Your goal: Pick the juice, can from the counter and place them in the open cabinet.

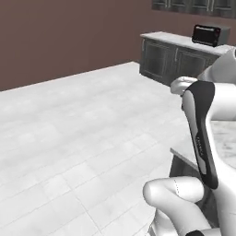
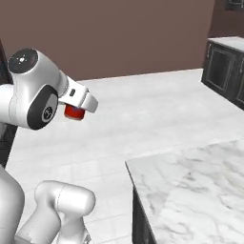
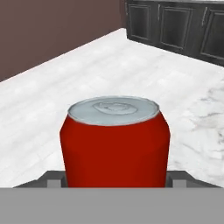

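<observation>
1. The short red cylindrical can with a silvery top (image 3: 114, 142) sits upright between the two-finger gripper's (image 3: 114, 180) fingertips, clasped and lifted off the veined marble counter (image 2: 200, 190).
2. Its long axis runs across the hand; the cabinet's direction cannot be told.

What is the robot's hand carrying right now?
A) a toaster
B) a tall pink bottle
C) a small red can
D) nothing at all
C: the hand view shows the red can with its silvery top sitting between the gripper fingers, and the right base view shows it held up in the air, off the counter.
</observation>
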Available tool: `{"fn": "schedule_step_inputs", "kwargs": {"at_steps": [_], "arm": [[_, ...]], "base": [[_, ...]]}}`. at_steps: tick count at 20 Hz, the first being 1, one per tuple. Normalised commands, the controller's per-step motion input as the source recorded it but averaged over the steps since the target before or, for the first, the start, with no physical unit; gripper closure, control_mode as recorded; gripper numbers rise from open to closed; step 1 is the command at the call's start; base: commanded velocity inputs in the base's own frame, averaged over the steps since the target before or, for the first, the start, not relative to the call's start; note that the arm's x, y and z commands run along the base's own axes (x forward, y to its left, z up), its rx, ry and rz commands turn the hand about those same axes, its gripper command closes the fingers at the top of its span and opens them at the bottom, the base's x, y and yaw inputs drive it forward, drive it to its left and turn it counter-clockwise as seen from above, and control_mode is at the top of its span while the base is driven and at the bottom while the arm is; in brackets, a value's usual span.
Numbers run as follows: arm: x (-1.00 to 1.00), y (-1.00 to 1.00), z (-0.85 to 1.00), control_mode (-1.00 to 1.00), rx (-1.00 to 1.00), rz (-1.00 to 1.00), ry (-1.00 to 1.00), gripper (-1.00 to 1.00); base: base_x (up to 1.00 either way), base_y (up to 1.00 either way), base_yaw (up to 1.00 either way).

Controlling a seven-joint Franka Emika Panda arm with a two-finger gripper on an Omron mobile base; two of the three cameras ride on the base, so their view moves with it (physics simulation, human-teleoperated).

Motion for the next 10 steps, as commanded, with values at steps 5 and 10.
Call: {"fn": "schedule_step_inputs", "kwargs": {"at_steps": [5, 10], "arm": [[0.0, 0.0, 0.0, 1.0, 0.0, 0.0, 0.0, 1.0], [0.0, 0.0, 0.0, 1.0, 0.0, 0.0, 0.0, 1.0]], "base": [[0.0, -0.01, 1.0], [0.0, -0.29, 0.97]]}}
